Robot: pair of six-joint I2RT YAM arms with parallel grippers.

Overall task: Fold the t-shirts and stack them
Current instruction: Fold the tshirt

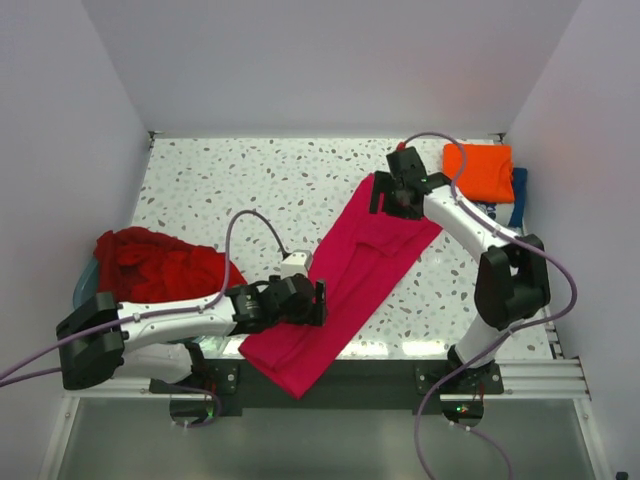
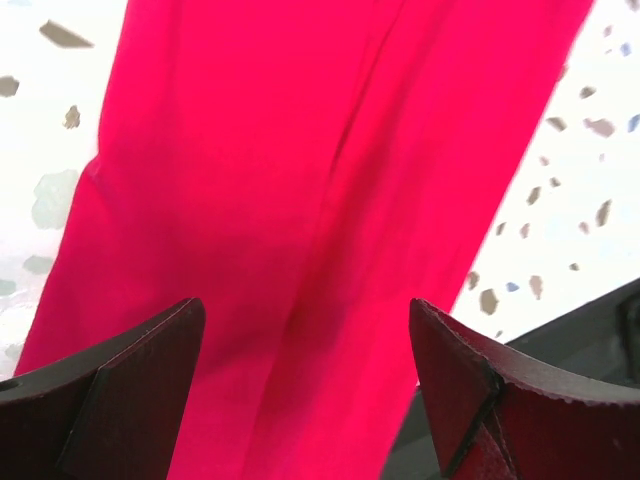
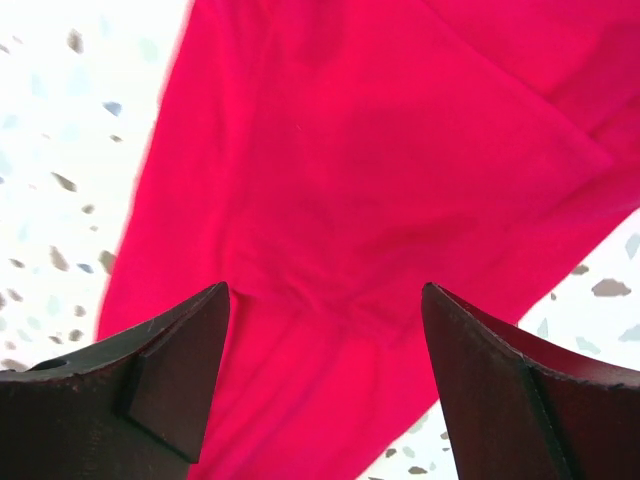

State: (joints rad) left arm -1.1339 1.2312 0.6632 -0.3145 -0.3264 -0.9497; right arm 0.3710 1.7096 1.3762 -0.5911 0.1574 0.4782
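I see the magenta-pink t-shirt (image 1: 365, 262) as a long strip on the tabletop (image 1: 250, 180), axis 7 to 1 o'clock. Left claw (image 1: 319, 301) wide open, empty, over its 7 o'clock half; right claw (image 1: 392, 203) same at the 1 o'clock end

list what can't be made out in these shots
top view: navy shirt lies mostly under the orange shirt, print unseen
top view: tub is just a sliver under the red shirts
top view: red shirts are bunched, count unclear
wrist views: pink shirt is cut off by frame edges, outline lost
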